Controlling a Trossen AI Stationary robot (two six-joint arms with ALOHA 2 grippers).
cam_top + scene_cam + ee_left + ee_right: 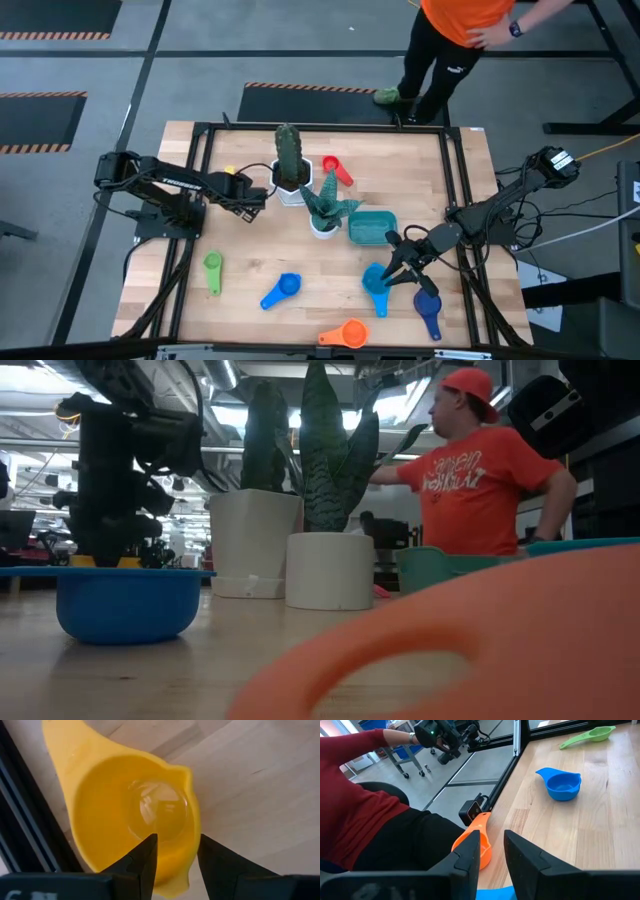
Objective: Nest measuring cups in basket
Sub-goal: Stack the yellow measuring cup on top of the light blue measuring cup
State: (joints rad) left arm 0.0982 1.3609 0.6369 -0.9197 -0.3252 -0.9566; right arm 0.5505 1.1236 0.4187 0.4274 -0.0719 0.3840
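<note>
Jaws on the left arm stand apart astride the rim of the yellow cup [125, 810], one finger in the bowl and one outside, probably so that closing would pinch the thin wall. That cup lies at 10 o'clock on the desk [250, 250], by the frame. It is glossy moulded plastic with a round, deep bowl that runs into a flat handle.

Right jaws stand narrow with a sliver of blue between them. They hover over the light-blue cup [376, 283] at 5 o'clock, just short of the basket [352, 232], a likely first piece for the stack.

Basket: teal, shallow, with rounded corners, just 3 o'clock of centre, beside the white pot [322, 226] of the spiky plant. No cup shows in it.

Other cups lie loose on the pale wood:
- red [335, 170] at 12
- green [213, 270] at 8
- blue [283, 290] at 7
- orange [345, 335] at 6
- dark blue [428, 312] at 4
</note>
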